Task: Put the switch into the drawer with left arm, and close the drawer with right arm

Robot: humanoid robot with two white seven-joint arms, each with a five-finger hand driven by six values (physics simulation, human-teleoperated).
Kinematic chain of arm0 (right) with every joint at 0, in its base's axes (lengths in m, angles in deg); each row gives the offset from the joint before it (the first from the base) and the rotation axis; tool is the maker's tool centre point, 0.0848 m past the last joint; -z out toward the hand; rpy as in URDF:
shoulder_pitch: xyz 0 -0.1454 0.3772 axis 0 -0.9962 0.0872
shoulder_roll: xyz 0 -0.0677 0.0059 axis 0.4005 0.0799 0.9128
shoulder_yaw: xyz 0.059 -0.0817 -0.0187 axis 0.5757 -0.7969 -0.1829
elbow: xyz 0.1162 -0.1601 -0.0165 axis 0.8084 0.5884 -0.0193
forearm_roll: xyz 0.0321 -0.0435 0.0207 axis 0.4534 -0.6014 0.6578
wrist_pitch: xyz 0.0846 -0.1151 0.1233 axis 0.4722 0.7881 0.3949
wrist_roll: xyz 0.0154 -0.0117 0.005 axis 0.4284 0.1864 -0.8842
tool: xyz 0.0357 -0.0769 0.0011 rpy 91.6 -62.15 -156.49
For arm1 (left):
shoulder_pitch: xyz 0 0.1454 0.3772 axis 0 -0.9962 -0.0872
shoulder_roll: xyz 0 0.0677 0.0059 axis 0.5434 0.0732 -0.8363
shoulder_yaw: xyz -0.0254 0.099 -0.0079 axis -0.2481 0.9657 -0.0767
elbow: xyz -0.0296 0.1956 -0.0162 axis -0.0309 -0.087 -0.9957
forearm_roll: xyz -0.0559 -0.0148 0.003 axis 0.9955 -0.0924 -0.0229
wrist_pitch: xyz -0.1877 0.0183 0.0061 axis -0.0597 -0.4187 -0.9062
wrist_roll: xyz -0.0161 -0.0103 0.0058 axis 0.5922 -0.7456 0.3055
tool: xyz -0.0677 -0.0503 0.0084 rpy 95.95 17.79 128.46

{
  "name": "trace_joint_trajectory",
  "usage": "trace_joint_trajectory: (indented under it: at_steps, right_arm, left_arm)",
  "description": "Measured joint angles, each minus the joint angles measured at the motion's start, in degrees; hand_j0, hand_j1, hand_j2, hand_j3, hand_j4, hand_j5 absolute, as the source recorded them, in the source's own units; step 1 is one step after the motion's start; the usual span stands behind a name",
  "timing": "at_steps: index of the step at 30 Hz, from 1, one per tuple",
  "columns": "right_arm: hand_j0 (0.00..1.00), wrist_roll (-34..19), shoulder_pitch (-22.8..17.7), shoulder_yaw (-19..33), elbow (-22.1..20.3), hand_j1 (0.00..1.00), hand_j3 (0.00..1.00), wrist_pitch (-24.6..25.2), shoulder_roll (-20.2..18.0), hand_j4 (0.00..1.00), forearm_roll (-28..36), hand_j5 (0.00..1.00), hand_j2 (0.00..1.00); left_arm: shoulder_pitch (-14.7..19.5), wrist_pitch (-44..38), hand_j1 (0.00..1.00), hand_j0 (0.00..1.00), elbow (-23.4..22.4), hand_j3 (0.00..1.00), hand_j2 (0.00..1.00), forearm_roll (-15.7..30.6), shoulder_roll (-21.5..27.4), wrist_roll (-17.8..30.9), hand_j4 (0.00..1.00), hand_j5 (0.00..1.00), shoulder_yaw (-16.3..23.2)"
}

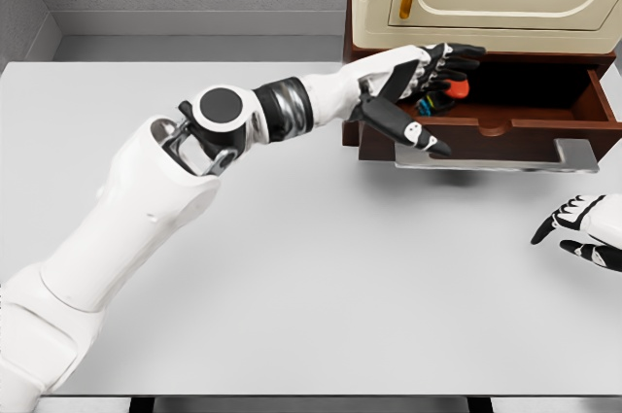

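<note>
Switch going into the open drawer.

Nearest us, our right hand rests slack-fingered and empty on the bench. Farther on, our left hand reaches over the drawer, fingers open above the switch, a small, rigid, likely light and slippery piece best pinched across its body.
</note>
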Motion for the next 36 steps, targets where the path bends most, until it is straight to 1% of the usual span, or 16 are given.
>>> trace_joint_trajectory:
  at_steps: [4, 8, 10, 13, 17, 19, 21, 26, 31, 36]
  right_arm:
    - [0.55, 0.0, 0.0, 0.0, 0.24, 0.55, 0.55, 0.0, 0.01, 0.55, 0.0, 0.55, 0.55]
    - [0.56, 0.0, 0.0, 0.0, 0.78, 0.56, 0.56, 0.0, 0.02, 0.56, 0.0, 0.56, 0.56]
    - [0.56, 0.0, 0.0, 0.0, 0.9, 0.56, 0.56, 0.0, 0.0, 0.56, 0.0, 0.56, 0.56]
    - [0.56, 0.0, 0.0, 0.0, 0.98, 0.56, 0.56, 0.0, 0.0, 0.56, 0.0, 0.56, 0.56]
    - [0.56, 0.0, 0.0, 0.0, 0.92, 0.56, 0.56, 0.0, 0.02, 0.56, 0.0, 0.56, 0.56]
    - [0.56, 0.0, 0.0, 0.0, 0.89, 0.56, 0.56, 0.0, 0.05, 0.56, 0.0, 0.56, 0.56]
    - [0.56, 0.0, 0.0, 0.0, 0.87, 0.56, 0.56, 0.0, 0.05, 0.56, 0.0, 0.56, 0.56]
    - [0.56, 0.0, 0.0, 0.0, 0.76, 0.56, 0.56, 0.0, 0.06, 0.56, 0.0, 0.56, 0.56]
    - [0.56, 0.0, 0.0, 0.0, 0.7, 0.56, 0.56, 0.0, 0.07, 0.56, 0.0, 0.56, 0.56]
    - [0.56, 0.0, 0.0, 0.0, 0.8, 0.56, 0.56, 0.0, 0.07, 0.56, 0.0, 0.56, 0.56]
  left_arm:
    - [0.17, 0.03, 1.0, 1.0, 0.1, 1.0, 1.0, -1.34, -1.8, 0.01, 1.0, 1.0, 0.46]
    - [-0.26, 0.04, 1.0, 1.0, 0.73, 1.0, 1.0, -1.97, -2.21, 0.02, 1.0, 1.0, 0.31]
    - [-0.79, 0.03, 1.0, 1.0, 1.86, 1.0, 1.0, -1.89, -1.35, 0.02, 1.0, 1.0, -0.11]
    - [-2.11, 0.06, 1.0, 1.0, 4.36, 1.0, 1.0, -1.53, 1.82, 0.02, 1.0, 1.0, -1.04]
    - [-2.2, 0.05, 1.0, 1.0, 6.48, 1.0, 1.0, 2.11, 5.49, 0.02, 1.0, 1.0, -3.0]
    - [-1.85, 0.0, 1.0, 1.0, 6.81, 1.0, 1.0, 4.74, 6.7, 0.02, 1.0, 1.0, -3.64]
    - [-1.93, -0.95, 1.0, 1.0, 6.92, 1.0, 1.0, 6.43, 7.32, 0.02, 1.0, 1.0, -4.24]
    - [-1.85, -3.21, 1.0, 1.0, 5.71, 1.0, 1.0, 9.0, 7.8, 0.01, 1.0, 1.0, -4.93]
    - [-1.06, -3.84, 1.0, 1.0, 3.16, 1.0, 1.0, 9.45, 7.46, 0.01, 1.0, 1.0, -4.81]
    - [-0.79, -3.97, 1.0, 1.0, 1.09, 1.0, 1.0, 9.32, 5.62, 0.01, 1.0, 1.0, -4.05]
